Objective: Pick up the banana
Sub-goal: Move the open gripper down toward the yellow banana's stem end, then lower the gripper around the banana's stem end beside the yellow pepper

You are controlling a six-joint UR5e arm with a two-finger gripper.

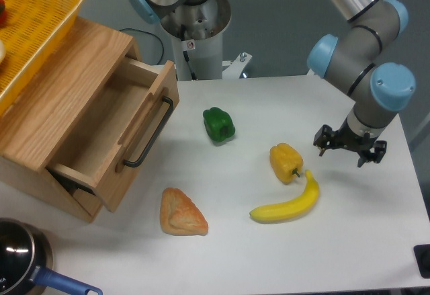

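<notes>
White tabletop (376,241), pale grey wall behind. Long curved smooth yellow banana (287,205) lying flat, greenish stem tip at one o'clock, just beside blocky yellow bell pepper (285,162). Black two-finger gripper (350,151) at two o'clock from banana, spread, holding nothing.

The grey UR5e arm with pale blue joint caps (363,46) reaches in from the upper right, its wrist bent downward. Its black two-finger gripper (350,155) points at the white table (376,241), hanging above it. The short dark fingers (324,146) stand spread apart, nothing between them.
</notes>
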